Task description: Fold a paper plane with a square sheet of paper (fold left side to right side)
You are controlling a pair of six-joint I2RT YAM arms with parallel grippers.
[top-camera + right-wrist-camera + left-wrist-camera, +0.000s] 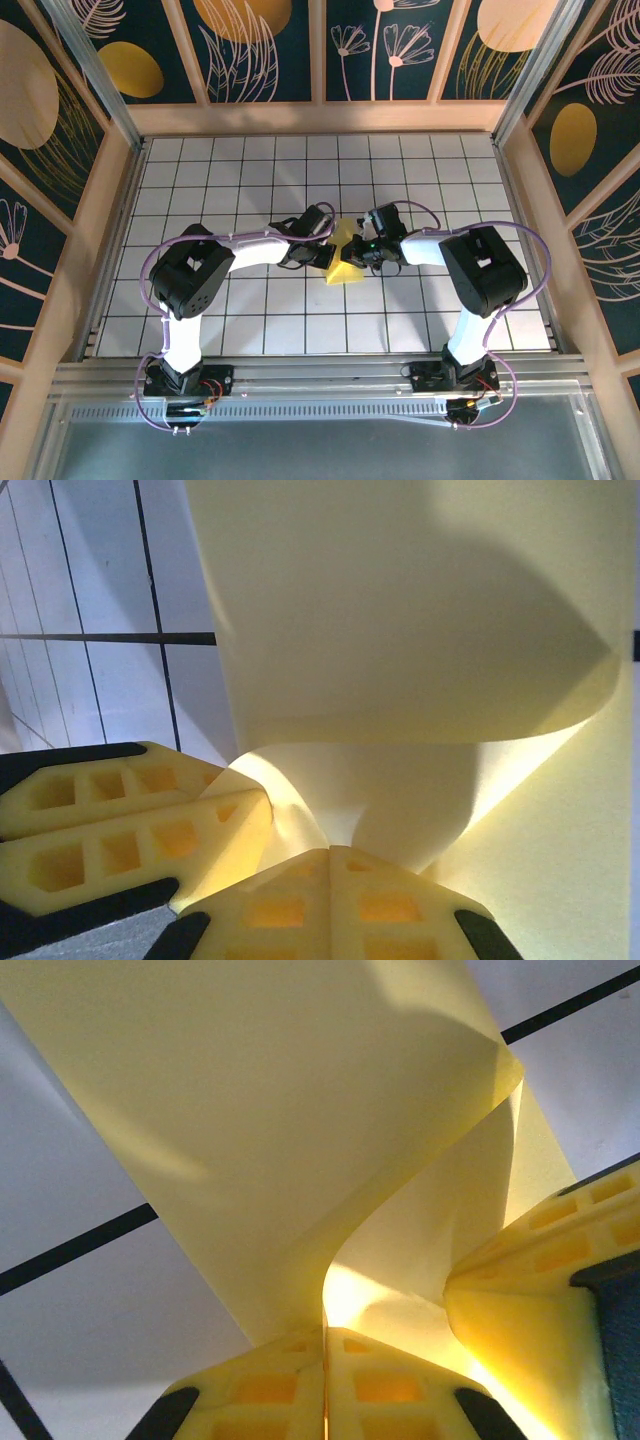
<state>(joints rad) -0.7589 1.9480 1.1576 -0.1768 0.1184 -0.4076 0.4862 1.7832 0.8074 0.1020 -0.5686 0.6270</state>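
Observation:
The square sheet of paper (346, 266), pale yellow, lies on the white tiles at the table's middle and curls up between both grippers. My left gripper (335, 243) comes from the left and is shut on it; in the left wrist view its jaws (325, 1338) are pressed together on the sheet (280, 1110), which bends up and over. My right gripper (361, 248) comes from the right, also shut on the sheet (400, 610), its jaws (330, 854) meeting on the paper's edge. Each wrist view shows the other gripper's fingers (540, 1290) (130, 820) right beside its own.
The white grid-tile table (250, 170) is boxed in by a wooden frame (320, 118) at the back and at both sides. Both arm bases stand on the near rail (320, 375).

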